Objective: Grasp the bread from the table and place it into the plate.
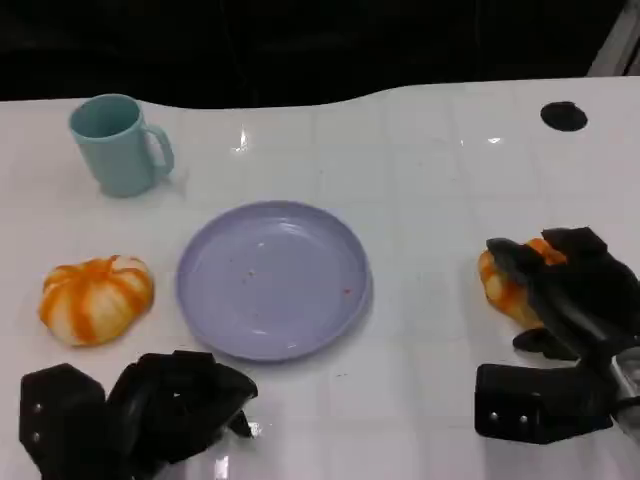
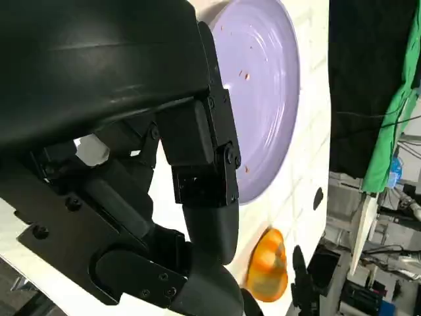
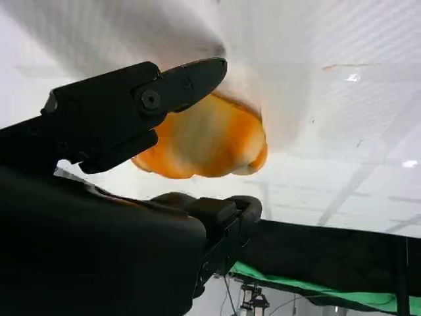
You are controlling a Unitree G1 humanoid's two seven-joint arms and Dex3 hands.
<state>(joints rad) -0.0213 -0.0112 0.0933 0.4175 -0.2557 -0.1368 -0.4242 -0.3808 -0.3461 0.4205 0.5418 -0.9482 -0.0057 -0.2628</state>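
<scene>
An orange-and-white striped bread [image 1: 507,287] lies on the white table at the right, partly covered by my right hand [image 1: 572,300]. In the right wrist view one finger [image 3: 164,95] lies across the bread [image 3: 204,141] while the thumb [image 3: 217,210] sits on its other side with a thin gap; the bread rests on the table. The lavender plate [image 1: 205,300] stands in the middle with only crumbs in it. My left hand [image 1: 150,410] hovers above the table at the front left with fingers curled in and holds nothing. The left wrist view shows that hand [image 2: 131,164], the plate [image 2: 263,99] and the bread [image 2: 266,266] beyond.
A second orange-and-white bread [image 1: 95,298] lies left of the plate. A teal mug [image 1: 120,143] stands at the back left. A black round mark [image 1: 563,116] is at the back right. The table's far edge [image 1: 330,98] meets a dark background.
</scene>
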